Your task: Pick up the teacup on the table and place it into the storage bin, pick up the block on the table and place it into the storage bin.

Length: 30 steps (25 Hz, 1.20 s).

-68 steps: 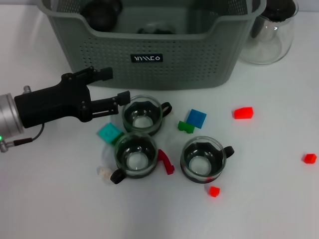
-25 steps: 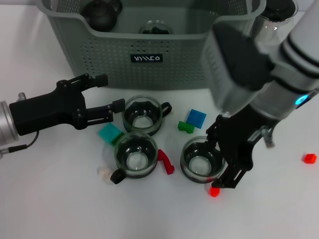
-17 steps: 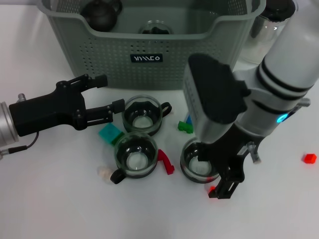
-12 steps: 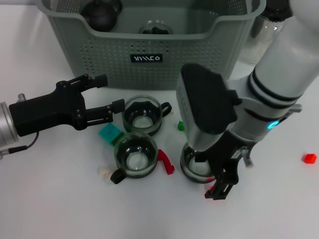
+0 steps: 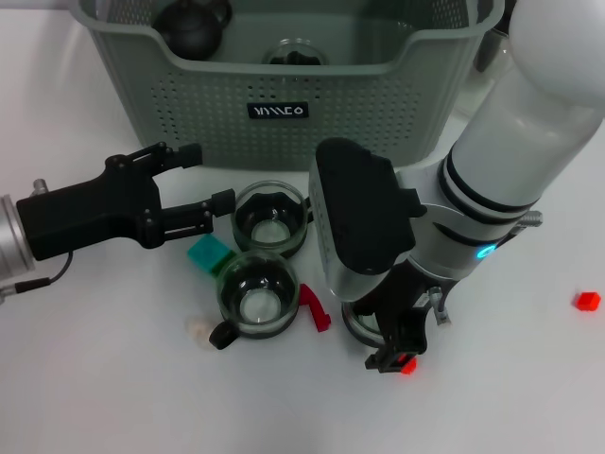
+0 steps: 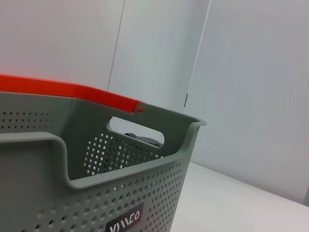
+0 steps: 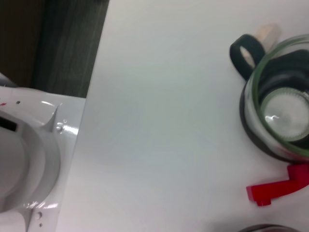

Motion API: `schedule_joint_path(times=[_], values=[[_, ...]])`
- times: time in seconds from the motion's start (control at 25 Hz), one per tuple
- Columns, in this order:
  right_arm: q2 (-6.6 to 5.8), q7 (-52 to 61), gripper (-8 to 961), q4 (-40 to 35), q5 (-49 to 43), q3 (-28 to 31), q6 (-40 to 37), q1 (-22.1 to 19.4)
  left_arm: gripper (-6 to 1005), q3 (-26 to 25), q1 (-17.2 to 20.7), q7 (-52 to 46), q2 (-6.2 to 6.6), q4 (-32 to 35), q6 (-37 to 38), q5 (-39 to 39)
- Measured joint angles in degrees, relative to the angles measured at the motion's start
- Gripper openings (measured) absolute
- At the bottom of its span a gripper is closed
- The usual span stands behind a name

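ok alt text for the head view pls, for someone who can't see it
The right gripper reaches down over a glass teacup beside a small red block, its arm hiding most of the cup. The left gripper, fingers open, hovers beside two more teacups before the storage bin.

Grey-green perforated storage bin (image 5: pixel 284 85) at top, black label with white logo; teal block (image 5: pixel 208 253), red block (image 5: pixel 588 301), white tabletop (image 5: pixel 113 397).

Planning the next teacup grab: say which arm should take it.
Right, probably. The right gripper is down at the near-right teacup; the left gripper hovers open beside the far teacup.
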Motion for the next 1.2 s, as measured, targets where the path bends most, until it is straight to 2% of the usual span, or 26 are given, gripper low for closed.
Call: schedule_joint_path(times=[0.24, 0.68, 0.76, 0.96, 1.2], values=[[0.00, 0.53, 553, 0.26, 0.20, -0.11, -0.18, 0.07, 859, 0.00, 0.41, 0.01, 0.12, 0.03, -0.09, 0.00], [-0.17, 1.83, 305, 0.71, 0.93, -0.19, -1.01, 0.27, 860, 0.00, 1.15, 0.66, 0.12, 0.11, -0.17, -0.40], [-0.27, 2.02, 77, 0.45, 1.03, 0.10, -1.39, 0.18, 860, 0.00, 1.17, 0.67, 0.11, 0.14, -0.17, -0.39], [-0.69, 2.63, 65, -2.37, 1.11, 3.20, -5.06, -0.50, 859, 0.00, 1.26, 0.70, 0.10, 0.26, 0.15, -0.45], [-0.97, 2.06, 64, -8.77, -2.17, 14.73, -15.62, -2.06, 860, 0.00, 1.26, 0.70, 0.22, 0.28, 0.32, -0.45]])
